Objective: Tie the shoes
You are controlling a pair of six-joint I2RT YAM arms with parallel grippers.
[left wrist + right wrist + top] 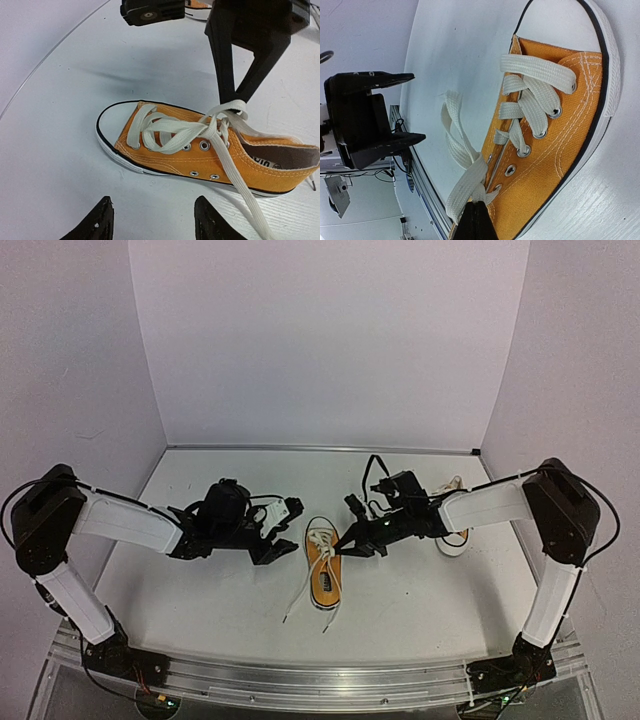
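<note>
Plainly, the left claw [287,530] stands open and holds nothing. In its own wrist view the two dark fingertips [104,216] sit well apart at the bottom edge, with only bare table [200,590] between them, short of the shoe's [200,152] side and not touching it. The right wrist view shows the same claw from the front, its jaws parted and nothing in them.

The right claw [339,546] is closed tight on the lace [227,107]. Its fingers come down together over the tongue, beside the upper eyelets, and pinch a bunched loop of white lace there. From its own camera the fingers [475,220] meet on the lace [465,177], and a loop of it rises up and away from the pinch.

That shoe [322,575] lies upright on its sole at the middle of the table, between the two claws, toe pointing away from the arm bases. Its lower eyelets are laced, and two loose lace ends trail off toward the near edge. The other shoe [453,542] sits farther right, mostly hidden behind the right arm; neither claw touches it.
</note>
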